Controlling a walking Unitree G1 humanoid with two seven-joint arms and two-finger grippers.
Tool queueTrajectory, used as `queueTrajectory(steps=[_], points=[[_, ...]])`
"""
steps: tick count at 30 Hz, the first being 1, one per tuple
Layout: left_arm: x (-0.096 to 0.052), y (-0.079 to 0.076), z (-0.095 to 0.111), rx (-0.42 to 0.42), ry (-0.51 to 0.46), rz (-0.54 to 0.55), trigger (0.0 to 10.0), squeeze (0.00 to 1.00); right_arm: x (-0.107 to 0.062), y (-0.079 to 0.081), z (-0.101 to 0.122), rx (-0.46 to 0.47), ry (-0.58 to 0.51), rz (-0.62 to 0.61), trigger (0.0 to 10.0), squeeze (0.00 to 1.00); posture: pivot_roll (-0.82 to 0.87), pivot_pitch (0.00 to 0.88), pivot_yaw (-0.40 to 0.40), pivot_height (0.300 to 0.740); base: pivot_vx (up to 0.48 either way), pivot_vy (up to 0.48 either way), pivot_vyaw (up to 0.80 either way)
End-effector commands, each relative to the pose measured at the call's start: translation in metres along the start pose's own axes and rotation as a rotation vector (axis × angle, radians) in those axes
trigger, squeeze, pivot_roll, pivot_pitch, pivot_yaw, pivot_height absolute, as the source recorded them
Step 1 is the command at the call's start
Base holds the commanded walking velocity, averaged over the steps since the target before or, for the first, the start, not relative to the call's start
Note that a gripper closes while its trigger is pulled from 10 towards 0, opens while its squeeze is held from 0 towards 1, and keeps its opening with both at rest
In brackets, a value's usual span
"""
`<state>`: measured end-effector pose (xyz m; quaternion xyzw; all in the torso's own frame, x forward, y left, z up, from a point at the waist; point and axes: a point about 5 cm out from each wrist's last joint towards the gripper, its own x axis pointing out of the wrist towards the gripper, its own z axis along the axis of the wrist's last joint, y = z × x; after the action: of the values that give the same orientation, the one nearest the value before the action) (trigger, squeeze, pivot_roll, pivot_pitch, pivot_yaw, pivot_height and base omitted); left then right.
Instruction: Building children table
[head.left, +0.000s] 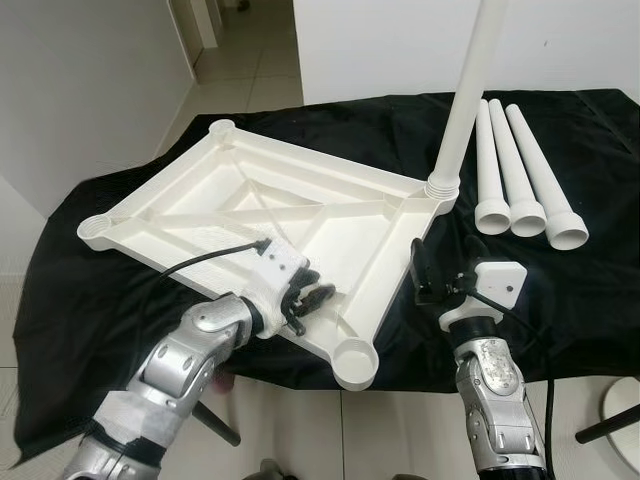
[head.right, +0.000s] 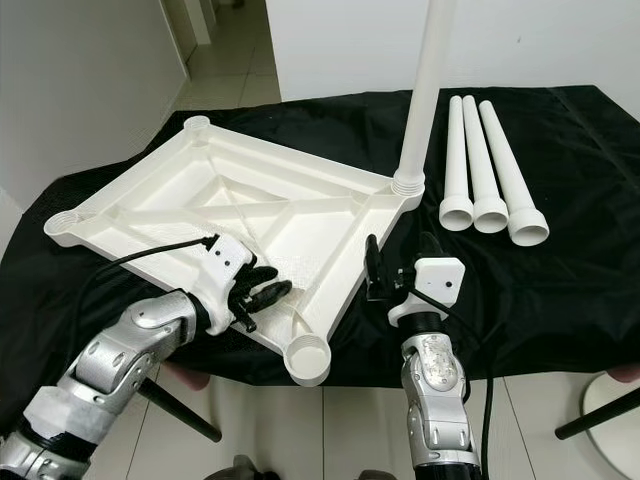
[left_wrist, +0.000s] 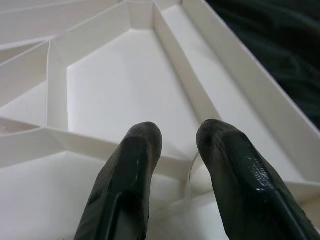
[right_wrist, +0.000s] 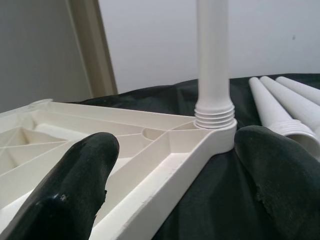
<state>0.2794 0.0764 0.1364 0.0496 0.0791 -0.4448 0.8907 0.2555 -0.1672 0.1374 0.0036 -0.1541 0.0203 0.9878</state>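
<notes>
Tabletop (head.left: 330, 215) upside-down, no readable writing; left gripper (head.left: 318, 297) jaws narrow; right gripper (head.left: 432, 280) jaws wide

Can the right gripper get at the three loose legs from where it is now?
Probably yes. The right gripper hovers open over the black cloth beside the tabletop, and the three loose legs lie further out on its own side, with bare cloth between. The standing leg is off that line.

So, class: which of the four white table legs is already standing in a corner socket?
The upright leg at the tabletop's far right corner; the other three legs lie loose on the cloth.
</notes>
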Motion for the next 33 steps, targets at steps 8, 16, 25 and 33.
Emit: queueTrajectory(steps=[8, 16, 25, 33], points=[[0.003, 0.008, 0.031, -0.085, -0.174, 0.126, 10.0, 0.00, 0.010, -0.030, 0.003, -0.053, -0.013, -0.216, 10.0, 0.00, -0.07, 0.000, 0.106, 0.740, 0.000, 0.000, 0.00], [-0.011, 0.001, 0.033, 0.087, -0.192, -0.047, 10.0, 0.00, 0.015, -0.032, 0.006, -0.052, -0.029, -0.211, 10.0, 0.00, -0.06, 0.000, 0.099, 0.740, 0.000, 0.000, 0.00], [-0.025, -0.009, 0.013, 0.161, -0.028, -0.228, 10.0, 0.00, 0.013, -0.031, 0.004, -0.066, -0.018, -0.184, 10.0, 0.00, -0.05, 0.000, 0.100, 0.740, 0.000, 0.000, 0.00], [-0.024, -0.004, 0.012, 0.177, -0.014, -0.212, 10.0, 0.00, 0.011, -0.034, 0.004, -0.076, -0.012, -0.177, 10.0, 0.00, -0.04, 0.000, 0.099, 0.740, 0.000, 0.000, 0.00]])
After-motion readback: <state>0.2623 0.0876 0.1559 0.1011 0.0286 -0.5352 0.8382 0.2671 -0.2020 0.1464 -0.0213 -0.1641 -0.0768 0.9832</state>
